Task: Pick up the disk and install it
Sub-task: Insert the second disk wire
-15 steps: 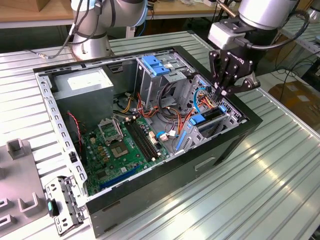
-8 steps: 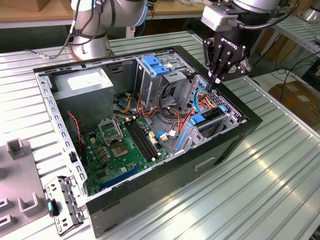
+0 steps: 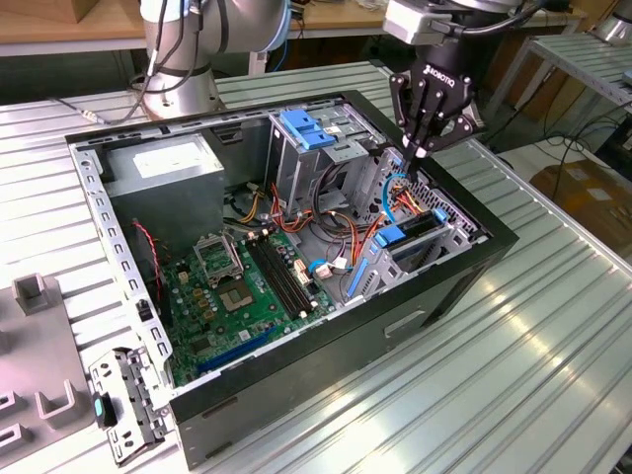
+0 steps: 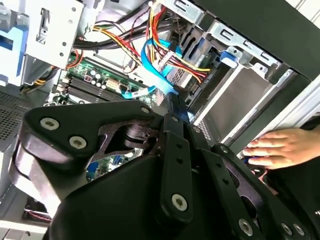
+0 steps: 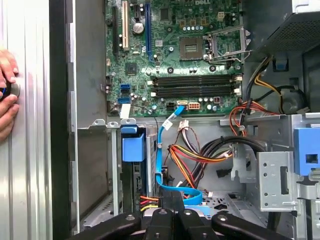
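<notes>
The disk (image 3: 413,235) stands on edge in the drive bay at the case's front corner, on the exterior view's right, with its bright blue carrier (image 5: 133,146) uppermost. My gripper (image 3: 419,148) hovers above the case just behind that bay, over a blue flat cable (image 3: 390,197). Its fingertips are pressed together and the cable sits between them. In the first wrist view the gripper (image 5: 172,197) hangs above the cable loop, beside the bay and apart from the disk. The closed fingers (image 4: 174,140) cross the middle of the second wrist view.
A person's hand (image 5: 7,95) rests on the ribbed table just outside the case wall. Inside are the motherboard (image 3: 247,286), power supply (image 3: 163,163), a blue-topped drive cage (image 3: 306,133) and bundled wires (image 5: 200,152). A metal bracket (image 3: 123,405) lies on the table.
</notes>
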You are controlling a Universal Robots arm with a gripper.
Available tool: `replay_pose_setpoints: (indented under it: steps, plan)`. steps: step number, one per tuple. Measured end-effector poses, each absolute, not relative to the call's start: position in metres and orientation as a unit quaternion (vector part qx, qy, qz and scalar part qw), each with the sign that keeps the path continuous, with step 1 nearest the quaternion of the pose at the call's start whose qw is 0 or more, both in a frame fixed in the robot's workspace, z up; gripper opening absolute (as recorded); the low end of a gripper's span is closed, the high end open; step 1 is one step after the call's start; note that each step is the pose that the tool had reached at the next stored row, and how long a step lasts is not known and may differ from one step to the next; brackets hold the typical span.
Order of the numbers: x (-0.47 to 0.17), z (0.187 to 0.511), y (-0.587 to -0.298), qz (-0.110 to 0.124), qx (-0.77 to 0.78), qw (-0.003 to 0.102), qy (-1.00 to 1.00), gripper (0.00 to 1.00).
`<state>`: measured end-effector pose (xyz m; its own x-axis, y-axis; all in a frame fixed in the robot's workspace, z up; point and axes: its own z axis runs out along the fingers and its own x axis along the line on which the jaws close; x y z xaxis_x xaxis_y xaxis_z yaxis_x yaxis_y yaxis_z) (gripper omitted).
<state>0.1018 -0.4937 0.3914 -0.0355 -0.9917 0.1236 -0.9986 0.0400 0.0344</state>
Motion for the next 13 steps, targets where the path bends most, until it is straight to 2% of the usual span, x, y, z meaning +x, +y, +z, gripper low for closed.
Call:
replay_pose_setpoints:
  steps: [2, 3, 4, 11, 12, 13]
  plan:
    - [0.102, 0.390, -0.491, 0.039, 0.691, 0.065, -0.718, 0.24]
    - [0.103, 0.390, -0.490, 0.041, 0.691, 0.067, -0.718, 0.24]
    - [0.103, 0.389, -0.489, 0.044, 0.691, 0.070, -0.718, 0.30]
    - [0.104, 0.378, -0.487, 0.065, 0.689, 0.090, -0.717, 0.30]
    - [0.105, 0.376, -0.487, 0.068, 0.688, 0.093, -0.716, 0.29]
    - [0.105, 0.374, -0.487, 0.071, 0.688, 0.096, -0.716, 0.22]
